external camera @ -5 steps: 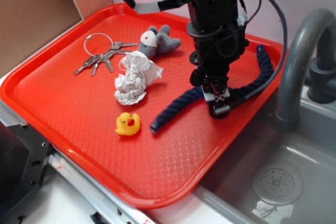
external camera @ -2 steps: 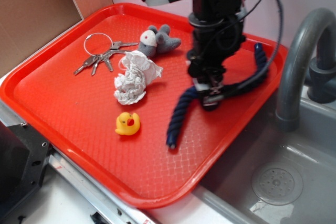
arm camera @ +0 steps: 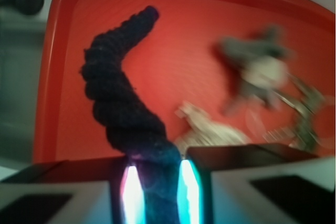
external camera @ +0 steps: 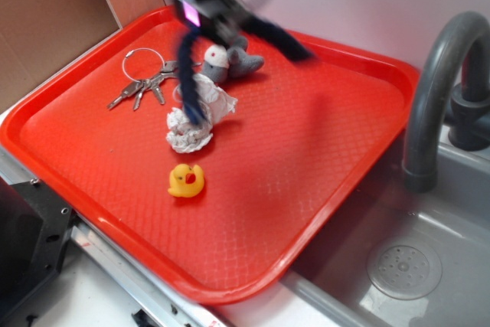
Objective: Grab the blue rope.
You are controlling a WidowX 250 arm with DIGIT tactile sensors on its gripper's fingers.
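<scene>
A: Where is the blue rope (arm camera: 123, 114) at this point?

B: Clear of the red tray (external camera: 306, 189), hanging from the gripper (arm camera: 156, 184) above the tray's far left corner. Both loose lengths trail down blurred, one over the crumpled paper (external camera: 191, 124), one toward the far right.

A: State of the gripper?

B: Jaws closed on the rope, pinching it mid-length; the wrist view shows it clamped between the two pads. A middle hold likely balances both ends.

A: Other items?

B: Keys (external camera: 144, 82), grey plush mouse (external camera: 230, 59) and yellow duck (external camera: 186, 181) lie on the tray
</scene>
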